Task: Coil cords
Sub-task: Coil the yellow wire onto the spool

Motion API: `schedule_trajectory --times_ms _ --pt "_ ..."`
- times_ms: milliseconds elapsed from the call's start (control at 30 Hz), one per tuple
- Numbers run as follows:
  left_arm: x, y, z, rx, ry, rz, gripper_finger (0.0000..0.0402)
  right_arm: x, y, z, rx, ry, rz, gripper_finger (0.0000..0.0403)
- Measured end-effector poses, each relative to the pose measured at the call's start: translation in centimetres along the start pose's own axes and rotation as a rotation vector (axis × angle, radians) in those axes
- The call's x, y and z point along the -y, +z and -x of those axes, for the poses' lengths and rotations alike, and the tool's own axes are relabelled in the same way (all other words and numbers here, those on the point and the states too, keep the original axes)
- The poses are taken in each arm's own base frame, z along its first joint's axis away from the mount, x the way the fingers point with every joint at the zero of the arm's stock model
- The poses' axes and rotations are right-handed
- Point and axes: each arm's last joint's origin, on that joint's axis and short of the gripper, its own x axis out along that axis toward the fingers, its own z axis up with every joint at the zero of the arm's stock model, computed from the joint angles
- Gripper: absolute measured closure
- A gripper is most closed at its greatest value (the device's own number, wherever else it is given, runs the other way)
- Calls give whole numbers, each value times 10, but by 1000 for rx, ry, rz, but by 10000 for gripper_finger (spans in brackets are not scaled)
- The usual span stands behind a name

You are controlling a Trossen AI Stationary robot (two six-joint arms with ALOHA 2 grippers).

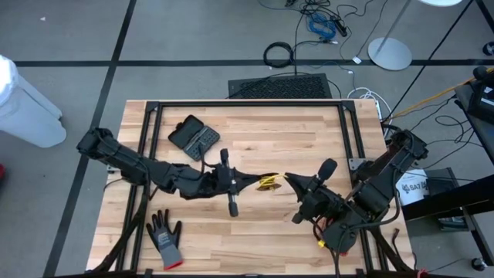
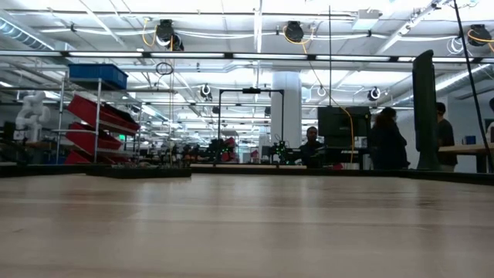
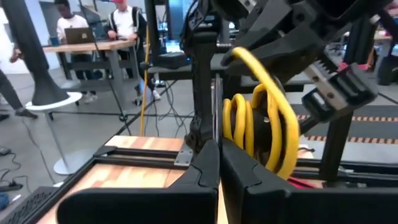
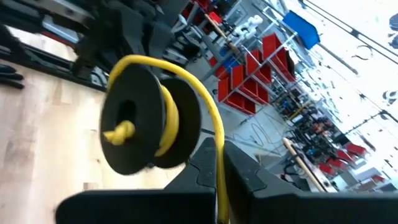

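Wooden surface (image 1: 255,139) is mostly bare, and the yellow cord (image 1: 268,183) hangs mid-air near the centre, between both arms. Left tool (image 1: 258,181) sits at its 9 o'clock, right tool (image 1: 289,179) at 3 o'clock, both clamped tight on it. Cord's wound around a small black spool (image 4: 134,124).

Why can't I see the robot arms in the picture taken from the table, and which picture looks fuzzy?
Low view: the table, people, shelves and the bright room lights, no arms. Right wrist view: the yellow cord on its black spool looks smeared. Left wrist view: the cord is sharper, the people behind are soft.
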Motion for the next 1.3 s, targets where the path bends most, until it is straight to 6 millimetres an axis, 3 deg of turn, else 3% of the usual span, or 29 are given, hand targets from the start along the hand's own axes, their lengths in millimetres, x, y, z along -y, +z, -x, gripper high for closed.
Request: schedule_trajectory --times_ms 200,700,1300 --pt "1 0 2 -2 67 -35 401 0 -1 0 -2 -6 -6 403" --pt "6 4 5 33 29 -38 401 4 -13 -11 -65 -6 -48 403" --pt "5 19 7 163 77 -92 401 1 -14 -13 -101 105 -188 402"
